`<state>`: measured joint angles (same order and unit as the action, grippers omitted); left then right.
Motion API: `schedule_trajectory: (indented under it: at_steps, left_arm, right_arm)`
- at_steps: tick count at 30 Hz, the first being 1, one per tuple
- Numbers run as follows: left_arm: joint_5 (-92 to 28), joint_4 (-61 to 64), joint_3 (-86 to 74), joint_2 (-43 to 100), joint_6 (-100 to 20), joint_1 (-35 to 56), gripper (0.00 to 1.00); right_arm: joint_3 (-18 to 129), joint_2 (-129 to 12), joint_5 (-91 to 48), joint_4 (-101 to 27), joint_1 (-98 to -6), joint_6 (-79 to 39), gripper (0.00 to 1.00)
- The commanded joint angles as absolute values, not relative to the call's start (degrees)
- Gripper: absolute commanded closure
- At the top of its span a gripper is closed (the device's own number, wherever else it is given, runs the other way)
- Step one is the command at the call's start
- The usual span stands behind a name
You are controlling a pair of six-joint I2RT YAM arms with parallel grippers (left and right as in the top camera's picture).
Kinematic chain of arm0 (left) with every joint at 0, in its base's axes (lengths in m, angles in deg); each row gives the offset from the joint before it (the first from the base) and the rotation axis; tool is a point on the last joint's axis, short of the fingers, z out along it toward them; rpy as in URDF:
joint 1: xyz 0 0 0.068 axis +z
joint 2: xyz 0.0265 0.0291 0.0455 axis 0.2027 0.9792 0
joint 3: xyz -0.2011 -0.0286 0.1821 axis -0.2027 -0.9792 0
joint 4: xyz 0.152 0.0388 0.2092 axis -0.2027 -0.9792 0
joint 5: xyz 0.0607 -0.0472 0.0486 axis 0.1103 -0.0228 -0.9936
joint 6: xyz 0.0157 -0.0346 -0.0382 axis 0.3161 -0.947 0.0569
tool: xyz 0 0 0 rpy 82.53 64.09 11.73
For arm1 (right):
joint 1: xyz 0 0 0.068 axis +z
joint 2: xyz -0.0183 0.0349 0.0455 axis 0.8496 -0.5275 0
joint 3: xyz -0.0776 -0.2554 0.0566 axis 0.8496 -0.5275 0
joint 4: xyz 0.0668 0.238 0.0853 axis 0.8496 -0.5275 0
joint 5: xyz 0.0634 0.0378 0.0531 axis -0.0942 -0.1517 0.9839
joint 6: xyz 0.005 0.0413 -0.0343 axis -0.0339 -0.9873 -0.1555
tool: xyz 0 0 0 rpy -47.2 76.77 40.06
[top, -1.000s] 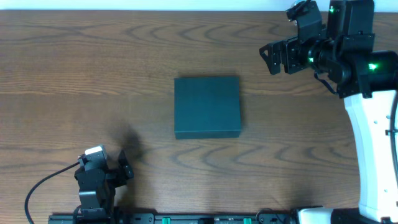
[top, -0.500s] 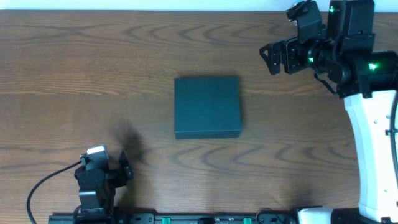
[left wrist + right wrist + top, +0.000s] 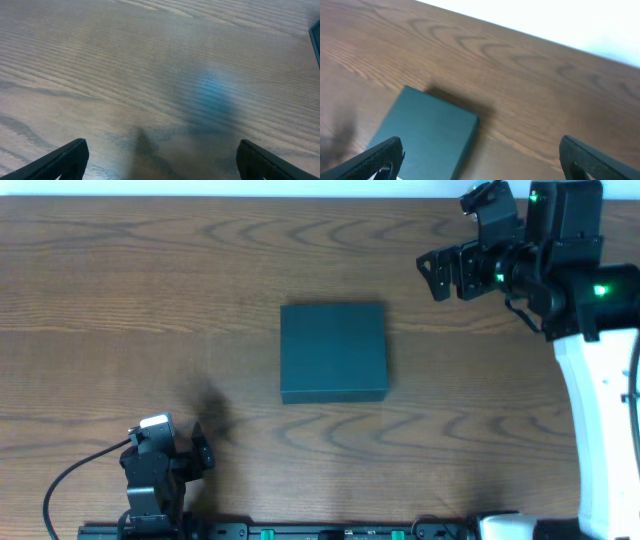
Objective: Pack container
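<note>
1. While my left arm sits low at the near-left part of the table (image 3: 120, 300), my left gripper (image 3: 162, 161) is released: fingers (image 3: 65, 161) spread wide, gripping nothing, bare wood grain below.
2. A black cable (image 3: 60, 480) curves off the arm's wrist toward the table's near edge.
3. Left wrist view: only a thin sliver of the container (image 3: 317, 42) shows at the far right edge, well apart from my fingertips.
4. Mid-table, overhead: container lies flat w/ lid shut. It's dark teal, approx. square, touching neither arm.
5. Far right, near the back edge: my right gripper (image 3: 436, 275) points left across the wood. It's also released, fingers wide, holding nothing.
6. Right wrist view: container sits low-left in frame, one corner toward the back edge, its top face running down btwn my two fingertips. Can't tell any contact.
</note>
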<state>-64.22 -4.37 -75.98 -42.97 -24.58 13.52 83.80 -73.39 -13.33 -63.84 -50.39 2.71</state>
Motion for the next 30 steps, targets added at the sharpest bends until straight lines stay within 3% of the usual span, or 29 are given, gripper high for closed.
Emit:
schedule_trajectory:
  at_steps: [1,7,14,18,30]
  left_arm:
    - [-64.6,-4.6,-76.7,-43.4,-24.0,13.8,0.05]
    - [-64.6,-4.6,-76.7,-43.4,-24.0,13.8,0.05]
    - [-64.6,-4.6,-76.7,-43.4,-24.0,13.8,0.05]
    - [-64.6,-4.6,-76.7,-43.4,-24.0,13.8,0.05]
    - [-64.6,-4.6,-76.7,-43.4,-24.0,13.8,0.05]
  right_arm:
    - [83.1,-66.1,-13.2,-63.9,-47.8,3.1,0.01]
    - [70.2,-48.6,-17.2,-60.8,-45.1,5.1,0.01]
    - [35.9,-22.6,-18.1,-42.8,-46.4,7.8,0.01]
    - [20.0,-11.3,-18.1,-36.5,-50.1,1.5,0.01]
    - [-3.6,10.0,-18.5,-35.6,-53.4,-2.4,0.01]
